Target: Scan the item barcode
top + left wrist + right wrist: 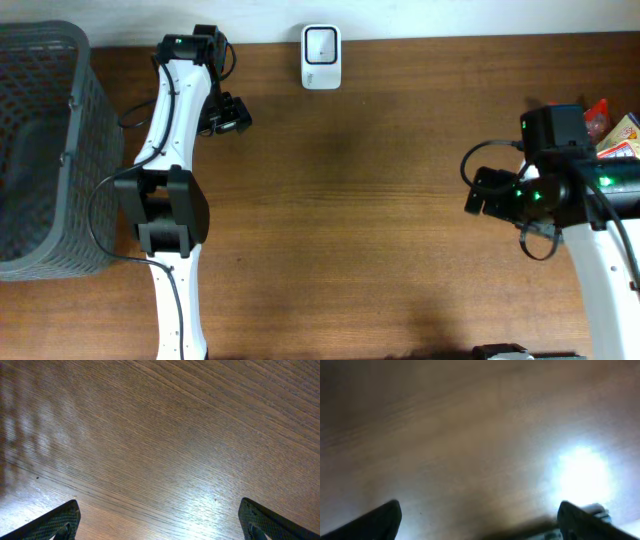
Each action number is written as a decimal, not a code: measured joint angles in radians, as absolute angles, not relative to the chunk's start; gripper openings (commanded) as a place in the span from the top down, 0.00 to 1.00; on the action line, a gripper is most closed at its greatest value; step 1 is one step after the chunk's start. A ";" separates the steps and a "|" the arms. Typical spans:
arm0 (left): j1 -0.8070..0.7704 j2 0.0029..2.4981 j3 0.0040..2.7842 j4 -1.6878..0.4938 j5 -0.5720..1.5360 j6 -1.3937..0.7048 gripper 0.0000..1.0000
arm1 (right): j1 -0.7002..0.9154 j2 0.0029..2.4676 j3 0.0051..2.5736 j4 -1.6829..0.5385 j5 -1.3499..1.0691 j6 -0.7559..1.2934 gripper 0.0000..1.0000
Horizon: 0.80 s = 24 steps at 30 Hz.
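Observation:
Colourful packaged items (612,130) lie at the table's right edge, partly hidden behind my right arm; no barcode shows on them. A white barcode scanner (321,57) stands at the back middle of the table. My left gripper (236,117) hovers over bare wood left of the scanner. In the left wrist view the left gripper (160,516) is open, with only wood grain between its fingers (60,520). My right gripper (480,190) sits left of the items and apart from them. The blurred right wrist view shows the right gripper (480,516) open and empty over the table.
A large grey mesh basket (80,150) fills the left edge of the table, close to the left of my left arm. The brown wooden table (360,220) stretches between the two arms. A bright light reflection (582,472) glares on the wood in the right wrist view.

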<state>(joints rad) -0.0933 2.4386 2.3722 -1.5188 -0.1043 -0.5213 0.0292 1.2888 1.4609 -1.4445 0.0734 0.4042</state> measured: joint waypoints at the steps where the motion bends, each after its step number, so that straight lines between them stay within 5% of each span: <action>1: -0.094 2.439 2.372 -1.519 -0.104 -0.521 0.01 | 0.029 1.279 1.438 -1.386 0.072 0.403 0.02; 9: -0.094 2.439 2.372 -1.519 -0.104 -0.521 0.01 | 0.033 0.790 0.812 -0.725 0.060 0.383 0.02; 24: -0.094 2.439 2.372 -1.518 -0.102 -0.521 0.01 | 0.036 0.125 0.147 -0.211 0.016 0.379 0.02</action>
